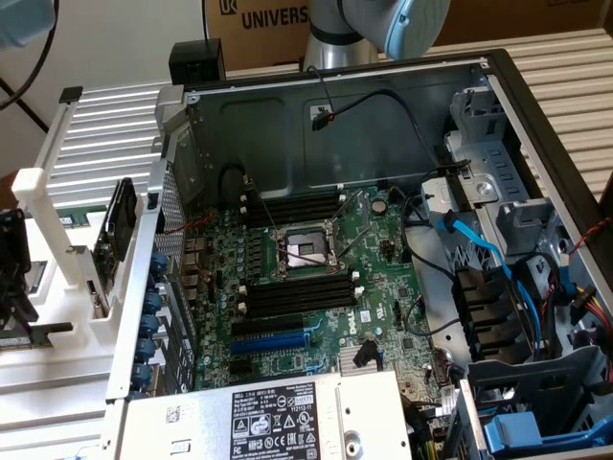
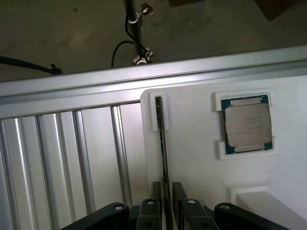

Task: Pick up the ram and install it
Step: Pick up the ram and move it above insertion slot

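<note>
The ram (image 2: 162,139) stands on its edge in a slot of a white holder (image 2: 192,158), so I see it as a thin dark strip. My gripper (image 2: 166,191) is open, with one black finger (image 2: 156,191) on each side of the strip's near end and the jaws straddling it without closing. In the exterior view, the gripper (image 1: 13,287) is at the far left edge, over the white holder (image 1: 38,206), outside the computer case. The motherboard's long black memory slots (image 1: 292,206) (image 1: 297,292) lie on either side of the processor socket (image 1: 302,251).
A loose processor chip (image 2: 246,125) sits in its own pocket on the white holder. The holder rests on a ribbed metal table (image 2: 72,158). The open case (image 1: 335,105) has tall metal walls, a blue expansion slot (image 1: 273,342), blue cables (image 1: 479,249) and a power supply (image 1: 278,417).
</note>
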Tool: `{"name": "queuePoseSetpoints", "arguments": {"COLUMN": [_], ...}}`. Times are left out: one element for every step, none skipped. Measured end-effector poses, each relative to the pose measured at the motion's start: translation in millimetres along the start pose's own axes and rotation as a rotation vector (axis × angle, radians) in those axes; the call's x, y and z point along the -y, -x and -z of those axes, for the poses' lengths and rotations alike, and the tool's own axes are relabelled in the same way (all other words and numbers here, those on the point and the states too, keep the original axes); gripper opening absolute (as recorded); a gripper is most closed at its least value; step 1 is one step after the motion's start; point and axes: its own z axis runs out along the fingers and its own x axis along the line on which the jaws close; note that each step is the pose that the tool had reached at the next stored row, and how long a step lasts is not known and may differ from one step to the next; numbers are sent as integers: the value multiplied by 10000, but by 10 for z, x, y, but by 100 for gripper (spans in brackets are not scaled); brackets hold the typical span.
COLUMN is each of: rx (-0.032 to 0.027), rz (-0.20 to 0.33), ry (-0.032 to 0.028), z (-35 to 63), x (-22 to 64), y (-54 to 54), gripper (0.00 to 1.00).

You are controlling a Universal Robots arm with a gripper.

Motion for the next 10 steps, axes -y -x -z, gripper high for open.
{"name": "queuePoseSetpoints", "arguments": {"rx": [1,1,1,1,1,1,1,2,2,1], "rz": [5,9,16,23,30,38,47,56,66,74], "ry": [-1,-1,0,0,0,0,1,0,0,2], "z": [-7,-13,-18,-24,-30,-37,-42,-48,-53,-53], "x": [0,0,0,-1,-1,-1,-1,-1,-1,-1], "y": [0,0,0,0,0,0,-1,-1,0,0], "gripper": [24,24,24,24,24,24,24,24,24,24]}}
